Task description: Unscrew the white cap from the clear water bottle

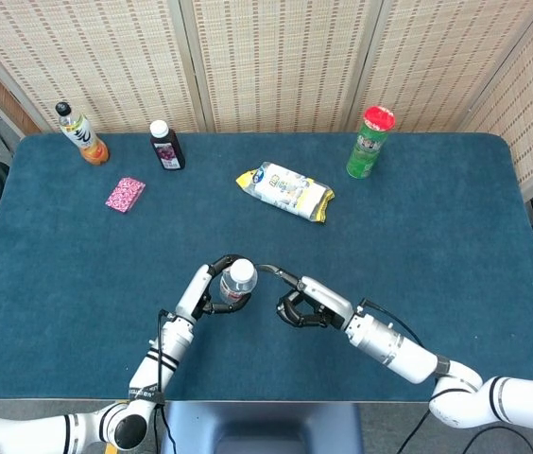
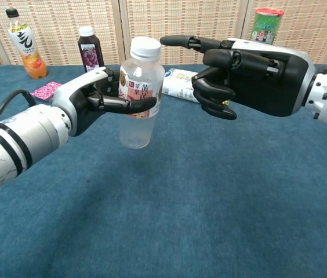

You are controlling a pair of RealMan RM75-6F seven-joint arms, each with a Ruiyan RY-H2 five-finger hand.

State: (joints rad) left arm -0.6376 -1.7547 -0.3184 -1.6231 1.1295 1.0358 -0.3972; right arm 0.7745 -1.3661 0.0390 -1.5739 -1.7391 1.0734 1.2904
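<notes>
1. Clear water bottle (image 2: 137, 98) stands upright in the left hand (image 2: 91, 101), held above the near middle of the blue counter (image 2: 210, 202); its white cap (image 2: 145, 47) is on the neck.
2. The chest view shows the left hand's fingers (image 2: 130, 105) wrapped across the label; the head view shows only the cap (image 1: 241, 274) and bottle shoulders from above, with the left hand (image 1: 206, 287) curling round them.
3. The right hand (image 2: 242, 72) grips nothing: one finger (image 2: 181, 41) reaches out level with the cap, the others are curled in. The chest view leaves unclear whether that finger touches the cap; the head view shows the right hand (image 1: 302, 301) just beside the bottle.
4. At the far edge of the counter, well apart from the hands, stand an orange bottle (image 1: 82, 135), a dark bottle (image 1: 165, 145) and a green can (image 1: 370, 142).
5. The snack packet (image 1: 285, 190) lies whole in the head view; in the chest view the right hand hides part of it.
6. The pink packet (image 1: 125, 194) shows only partly in the chest view.
</notes>
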